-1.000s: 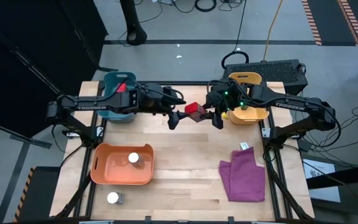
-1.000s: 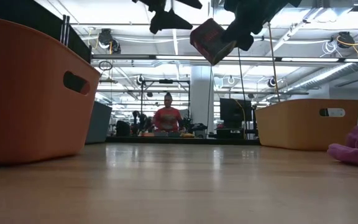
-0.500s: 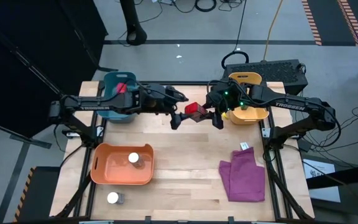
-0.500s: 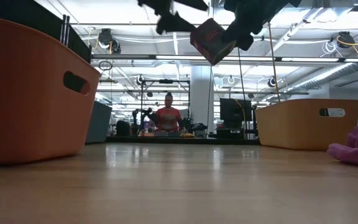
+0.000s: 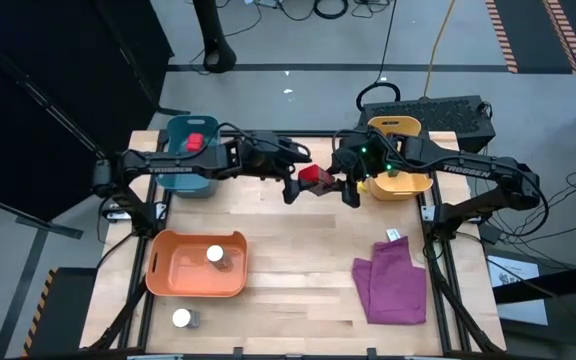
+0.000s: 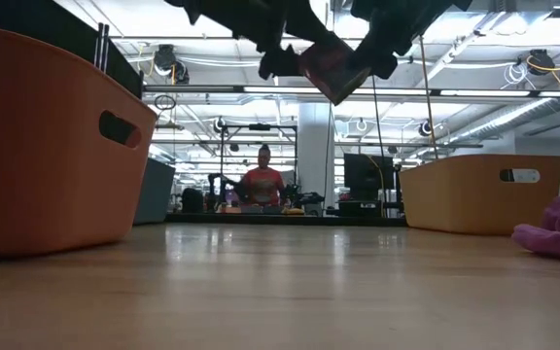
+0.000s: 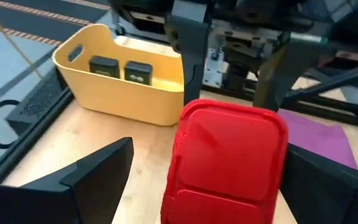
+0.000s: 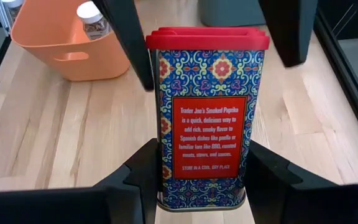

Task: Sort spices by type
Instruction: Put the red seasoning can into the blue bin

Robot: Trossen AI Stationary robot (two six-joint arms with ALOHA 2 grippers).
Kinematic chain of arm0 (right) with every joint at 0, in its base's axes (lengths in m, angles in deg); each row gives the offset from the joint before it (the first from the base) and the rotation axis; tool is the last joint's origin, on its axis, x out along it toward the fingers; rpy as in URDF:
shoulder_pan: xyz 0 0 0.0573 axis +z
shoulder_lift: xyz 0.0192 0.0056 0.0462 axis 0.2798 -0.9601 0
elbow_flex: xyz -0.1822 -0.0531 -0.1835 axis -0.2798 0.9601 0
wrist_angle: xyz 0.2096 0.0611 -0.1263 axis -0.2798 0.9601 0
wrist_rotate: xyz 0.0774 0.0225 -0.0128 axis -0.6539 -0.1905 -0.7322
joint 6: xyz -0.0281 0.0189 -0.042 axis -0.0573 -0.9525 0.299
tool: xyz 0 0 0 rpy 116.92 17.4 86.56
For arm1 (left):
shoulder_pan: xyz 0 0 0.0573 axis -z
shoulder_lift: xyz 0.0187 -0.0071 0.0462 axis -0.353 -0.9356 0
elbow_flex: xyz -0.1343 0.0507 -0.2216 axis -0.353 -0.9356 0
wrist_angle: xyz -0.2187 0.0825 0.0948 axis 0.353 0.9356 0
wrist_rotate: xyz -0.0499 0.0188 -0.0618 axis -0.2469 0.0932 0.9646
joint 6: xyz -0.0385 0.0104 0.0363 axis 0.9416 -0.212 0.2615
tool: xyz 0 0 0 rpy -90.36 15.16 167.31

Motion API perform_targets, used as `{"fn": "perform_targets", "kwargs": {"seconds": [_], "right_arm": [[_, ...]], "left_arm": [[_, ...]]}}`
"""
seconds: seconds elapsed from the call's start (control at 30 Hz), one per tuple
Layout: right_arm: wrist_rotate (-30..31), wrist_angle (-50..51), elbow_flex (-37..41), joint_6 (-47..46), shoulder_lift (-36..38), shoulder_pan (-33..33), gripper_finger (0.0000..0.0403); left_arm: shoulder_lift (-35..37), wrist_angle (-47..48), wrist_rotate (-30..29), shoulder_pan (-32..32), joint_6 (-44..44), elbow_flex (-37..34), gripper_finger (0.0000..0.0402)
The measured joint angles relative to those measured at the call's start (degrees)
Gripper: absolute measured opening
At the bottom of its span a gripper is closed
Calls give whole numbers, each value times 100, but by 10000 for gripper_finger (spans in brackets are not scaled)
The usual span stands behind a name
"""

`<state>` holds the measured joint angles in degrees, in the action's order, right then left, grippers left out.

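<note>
Here, the right gripper point(image 5: 325, 186) holds a red spice tin point(image 5: 313, 177) in the air above the far middle of the wooden table point(image 5: 298, 270); its two fingers are closed against the tin's patterned sides, as the right wrist view shows, with the red lid pointing away from the wrist. The left gripper point(image 5: 293, 178) sits directly opposite, its fingers spread wide on either side of the tin's lid end; in the left wrist view the red lid point(image 7: 229, 155) fills the gap between the two dark fingers point(image 7: 86, 177), which do not touch it. In the low view the tin point(image 6: 327, 64) hangs tilted, well clear of the tabletop, between both grippers. A second red tin point(image 5: 195, 142) lies in the teal bin point(image 5: 183, 175) at the far left corner. Two dark grey tins point(image 7: 120, 68) rest side by side in the yellow bin point(image 5: 400, 183) at the far right. One clear jar with a white lid point(image 5: 214, 254) stands in the orange bin point(image 5: 168, 275) at the near left, and another white-lidded jar point(image 5: 181, 318) stands on the table just in front of that bin. A purple cloth point(image 5: 393, 280) lies crumpled at the near right.
</note>
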<state>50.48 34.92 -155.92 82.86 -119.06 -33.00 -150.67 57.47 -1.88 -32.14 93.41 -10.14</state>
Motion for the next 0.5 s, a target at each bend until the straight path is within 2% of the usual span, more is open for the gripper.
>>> {"fn": "perform_targets", "kwargs": {"seconds": [0.13,0.3,0.4,0.5], "right_arm": [[-11,-1,0,3,0,-1,157],[-11,-2,0,4,0,0,157],[-11,-1,0,25,0,0,157],[-33,-5,0,67,0,0,157]], "left_arm": [[-5,-87,323,-15,-46,0,367],[-5,-236,357,-2,-51,0,361],[-5,-230,359,2,-66,0,330],[-5,-183,400,3,-90,0,278]]}}
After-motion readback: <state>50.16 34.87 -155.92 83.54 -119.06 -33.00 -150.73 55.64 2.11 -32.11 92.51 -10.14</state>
